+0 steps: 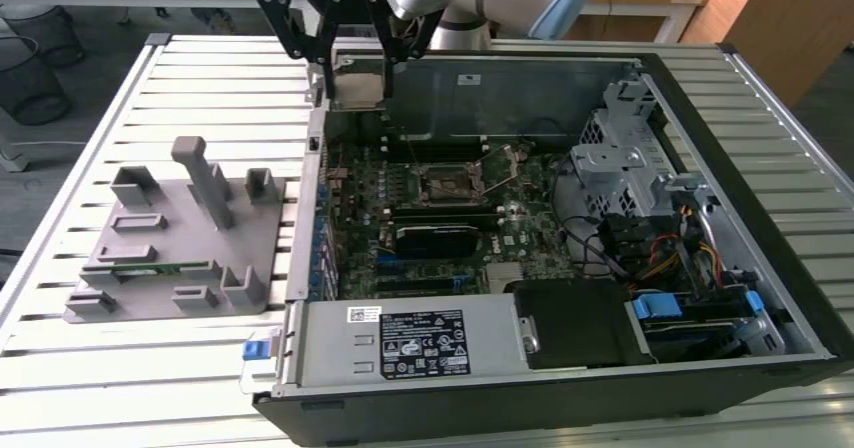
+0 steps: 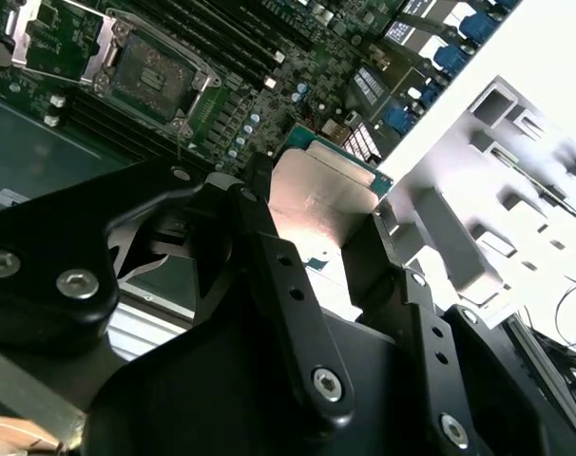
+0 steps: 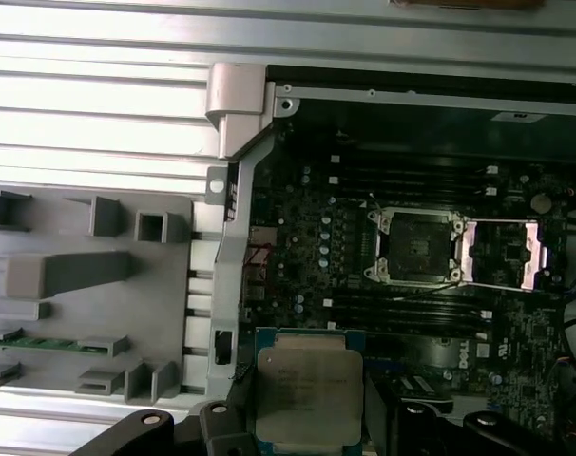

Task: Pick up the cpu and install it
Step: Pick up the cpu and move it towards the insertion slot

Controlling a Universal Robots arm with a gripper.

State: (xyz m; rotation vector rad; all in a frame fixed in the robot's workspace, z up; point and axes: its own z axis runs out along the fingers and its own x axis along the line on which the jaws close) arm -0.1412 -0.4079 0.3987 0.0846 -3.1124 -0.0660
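- In the exterior view the gripper (image 1: 356,76) hangs over the far corner of the open case (image 1: 747,268), on the exterior view's left.
- Its jaws are closed on the cpu (image 1: 358,92), with a black finger pressing on each of two opposite edges.
- The cpu is held in the air above the case's far left wall, clear of the board (image 1: 514,233).
- In the first wrist view the cpu (image 3: 307,380) shows its silvery metal top and a thin green rim, with the gripper (image 3: 307,423) clamped on its sides.
- In the second wrist view the fingers (image 2: 269,252) flank the cpu (image 2: 321,190), which catches bright light.
- The socket (image 1: 447,183) sits mid-board, nearer than the cpu and to the exterior view's right of it, well apart from it.
- The socket (image 3: 416,249) is open, with its metal cover plate (image 3: 502,252) folded back beside it; it also shows in the second wrist view (image 2: 150,71).
- A grey fixture (image 1: 180,258) lies on the slatted table (image 1: 80,368), just beside the case on the exterior view's left.
- A green memory stick (image 1: 147,265) lies in a slot of the fixture toward its near side, and shows in the first wrist view (image 3: 41,340).
- A power supply (image 1: 414,343) fills the case's near left corner, and a metal drive cage (image 1: 627,158) stands on the exterior view's right.
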